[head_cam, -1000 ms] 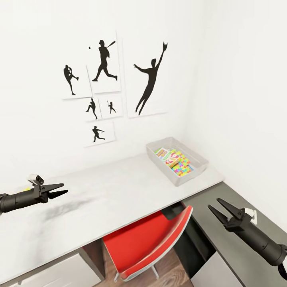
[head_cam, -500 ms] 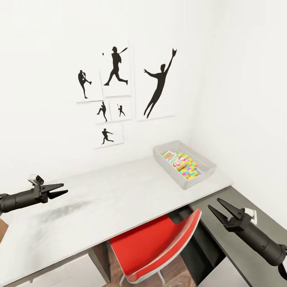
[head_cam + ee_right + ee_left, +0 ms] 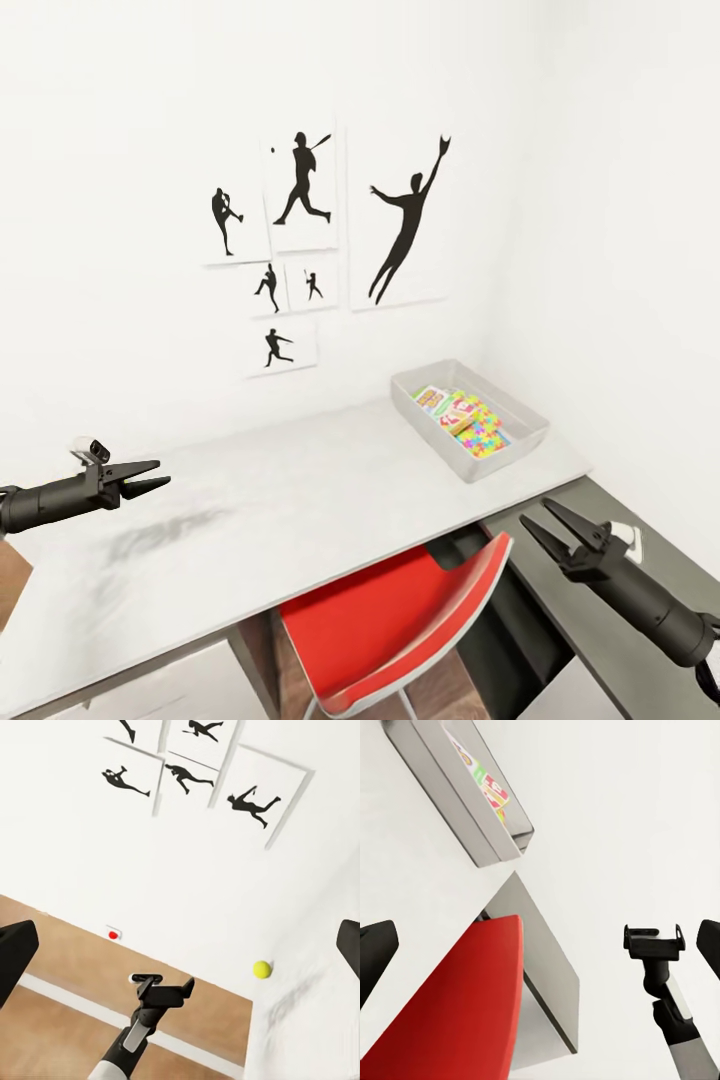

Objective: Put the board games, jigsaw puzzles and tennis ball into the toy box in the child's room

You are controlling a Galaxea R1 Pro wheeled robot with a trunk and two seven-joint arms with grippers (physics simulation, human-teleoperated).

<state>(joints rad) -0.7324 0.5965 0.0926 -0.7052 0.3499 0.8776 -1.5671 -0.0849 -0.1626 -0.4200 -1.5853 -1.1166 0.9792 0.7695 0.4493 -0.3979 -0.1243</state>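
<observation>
The toy box [image 3: 520, 440], a shallow grey bin, stands at the table's [image 3: 300, 500] far right end by the wall. Inside it lie a printed board game [image 3: 434, 398] and a multicoloured jigsaw puzzle [image 3: 482, 436]. The left wrist view also catches the toy box [image 3: 450, 795]. In the right wrist view the tennis ball [image 3: 262, 969] rests on the table near its edge, close to my left gripper [image 3: 161, 990]. My left gripper [image 3: 163, 472] hovers open over the table's left part, holding nothing. My right gripper [image 3: 534, 509] is open and empty, low at the right, beside the chair.
A red chair [image 3: 390, 620] is tucked under the table's front edge. A dark lower desk surface [image 3: 600, 560] runs along the right wall. Black baseball-player pictures [image 3: 300, 250] hang above the table. Wood-plank floor [image 3: 75, 960] lies under the chair.
The whole picture has slid to the right and slightly down, so the camera has moved. Both grippers keep the same open pose.
</observation>
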